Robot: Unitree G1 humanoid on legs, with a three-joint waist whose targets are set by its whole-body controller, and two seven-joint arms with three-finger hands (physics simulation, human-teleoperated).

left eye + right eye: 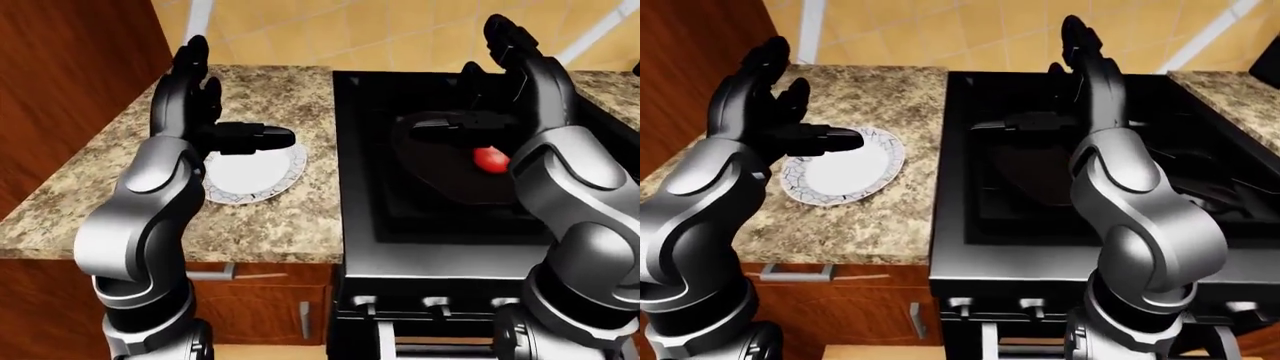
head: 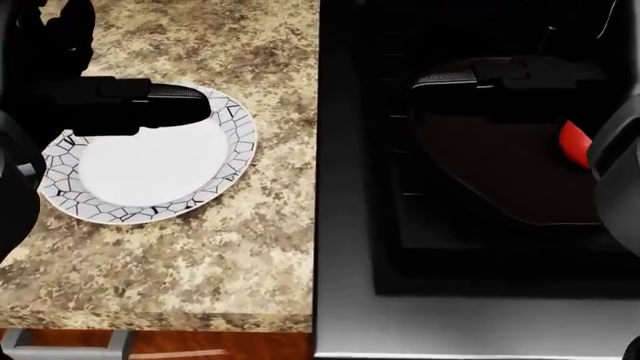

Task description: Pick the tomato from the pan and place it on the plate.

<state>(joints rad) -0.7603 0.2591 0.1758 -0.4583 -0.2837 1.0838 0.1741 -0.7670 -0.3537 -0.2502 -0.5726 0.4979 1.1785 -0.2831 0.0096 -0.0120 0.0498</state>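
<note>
A red tomato (image 1: 490, 159) lies in the dark pan (image 1: 440, 169) on the black stove, near the pan's right side. In the head view the tomato (image 2: 572, 142) is half hidden behind my right forearm. My right hand (image 1: 470, 86) is raised over the pan's upper part, open, fingers pointing up and thumb stretched left, above and apart from the tomato. The white plate (image 2: 232, 146) with a black cracked-line rim sits on the granite counter, left of the stove. Open as well, my left hand (image 1: 225, 105) hovers over the plate's upper left edge. The plate holds nothing.
The granite counter (image 2: 200, 255) runs left of the stove (image 2: 350, 187), whose steel lip carries knobs (image 1: 435, 304) below. A tall wooden cabinet side (image 1: 70, 75) borders the counter on the left. Drawers with metal handles (image 1: 795, 271) sit under the counter.
</note>
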